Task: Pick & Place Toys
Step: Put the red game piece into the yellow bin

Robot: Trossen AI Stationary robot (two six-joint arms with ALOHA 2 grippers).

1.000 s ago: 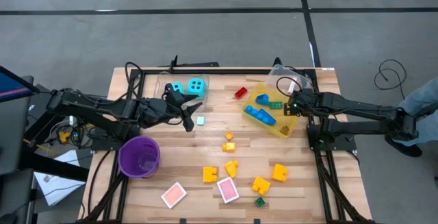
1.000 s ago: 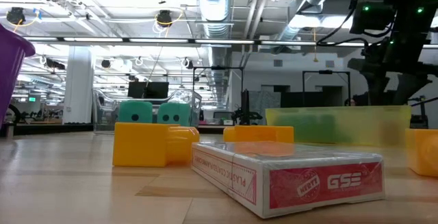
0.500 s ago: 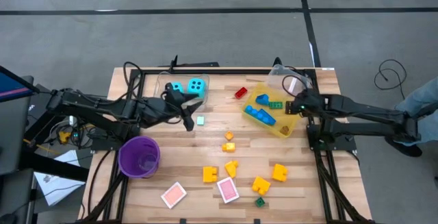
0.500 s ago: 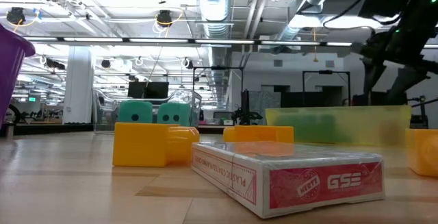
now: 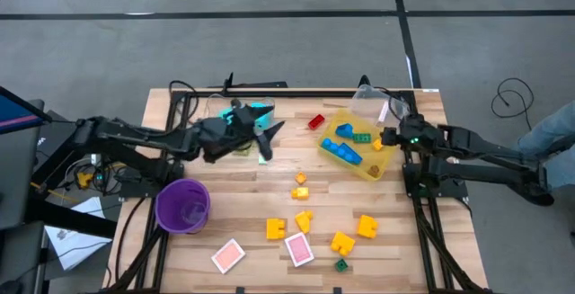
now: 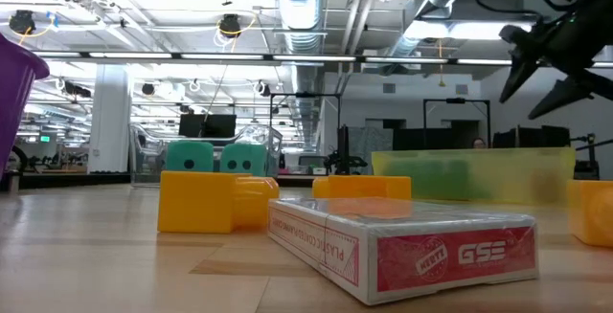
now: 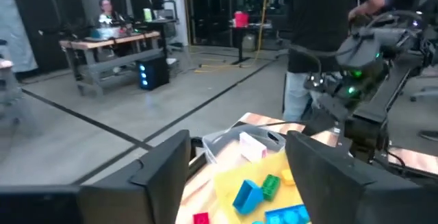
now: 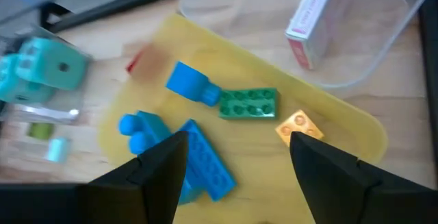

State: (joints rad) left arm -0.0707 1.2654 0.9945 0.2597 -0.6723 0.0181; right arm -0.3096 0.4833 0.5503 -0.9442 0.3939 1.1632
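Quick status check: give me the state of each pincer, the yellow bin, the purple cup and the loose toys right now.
Left pincer: open, empty, raised beside the clear tray.
Right pincer: open, empty, above the bin.
Yellow bin: upright, holds blue bricks, a green brick, an orange piece.
Purple cup: upright, open.
Pink card box: flat on the table.
Red brick: loose on the table.

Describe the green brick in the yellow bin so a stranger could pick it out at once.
Find the yellow bin near the table's far right corner. The green brick lies flat inside, between the blue bricks and a small orange brick. It is the bin's only green piece.
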